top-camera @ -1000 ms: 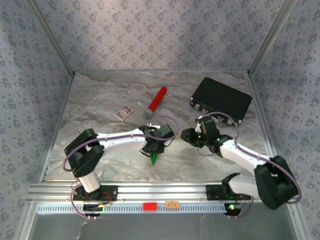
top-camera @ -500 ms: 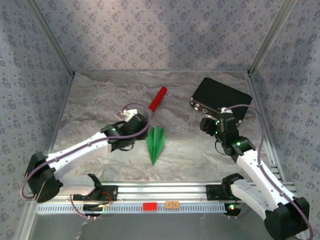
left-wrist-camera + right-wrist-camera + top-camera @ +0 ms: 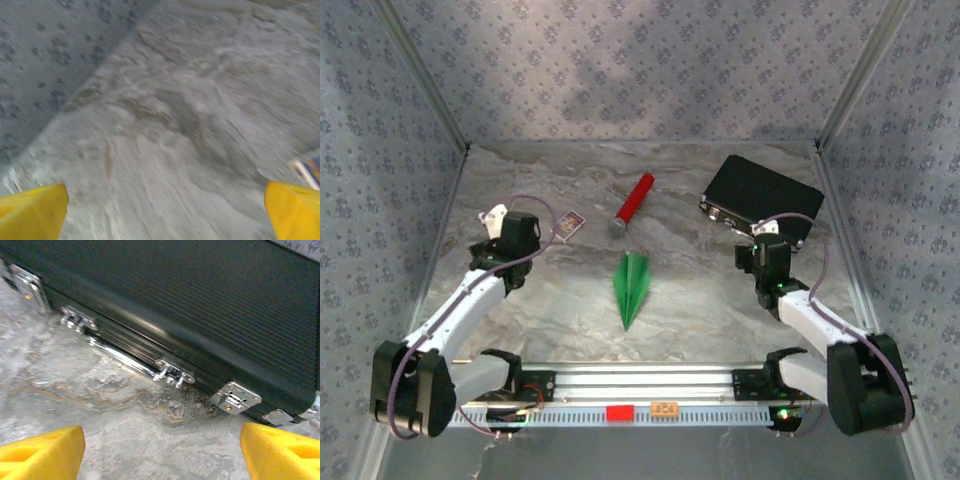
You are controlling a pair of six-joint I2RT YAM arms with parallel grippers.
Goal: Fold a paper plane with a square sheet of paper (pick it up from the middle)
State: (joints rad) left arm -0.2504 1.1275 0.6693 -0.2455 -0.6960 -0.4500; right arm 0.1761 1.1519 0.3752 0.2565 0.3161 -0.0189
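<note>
Far left, my left gripper (image 3: 162, 210) is spread wide over the bare marbled table (image 3: 720, 300), grasping nothing. Beside it lies a small printed card (image 3: 568, 224). The green paper plane (image 3: 632, 288) lies flat mid-table, tip toward me, apart from both arms. Right, my right gripper (image 3: 162, 452) gapes empty facing the black case (image 3: 760, 200).

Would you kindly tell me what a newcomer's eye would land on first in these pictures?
The bright green paper plane lies alone in the middle of the table, its tip toward the near edge. Just behind it lies a red cylinder, and a black case with silver latches sits at the far right.
</note>
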